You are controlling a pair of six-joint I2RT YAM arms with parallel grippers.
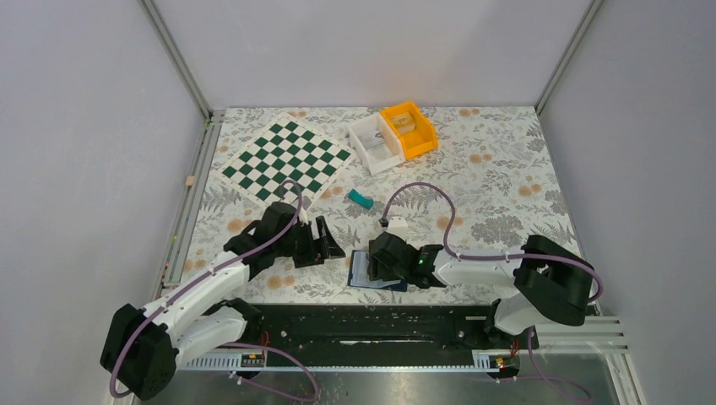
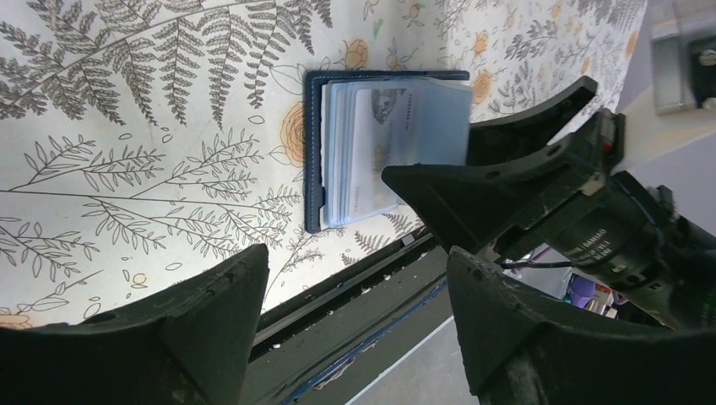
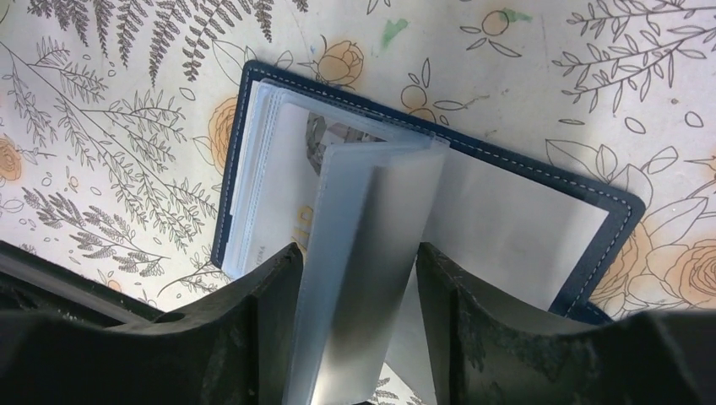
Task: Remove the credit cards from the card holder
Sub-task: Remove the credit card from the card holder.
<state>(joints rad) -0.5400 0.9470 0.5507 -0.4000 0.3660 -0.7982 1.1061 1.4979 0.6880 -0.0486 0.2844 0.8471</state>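
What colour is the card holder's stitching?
White, on the dark navy bifold card holder; right wrist view.

So the floral-print table (image 1: 507,194) had a green-and-white chessboard (image 1: 285,158) upper left, a white bin (image 1: 376,143) touching an orange bin (image 1: 409,129) up top, a teal block (image 1: 360,199) mid-frame, and the open card holder (image 1: 358,272) low centre.

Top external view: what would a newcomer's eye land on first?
The navy card holder lies open at the near edge of the table, the right gripper straddling its raised clear sleeves. A green-and-white chessboard sits far left, with an orange bin beside a white bin at far centre.
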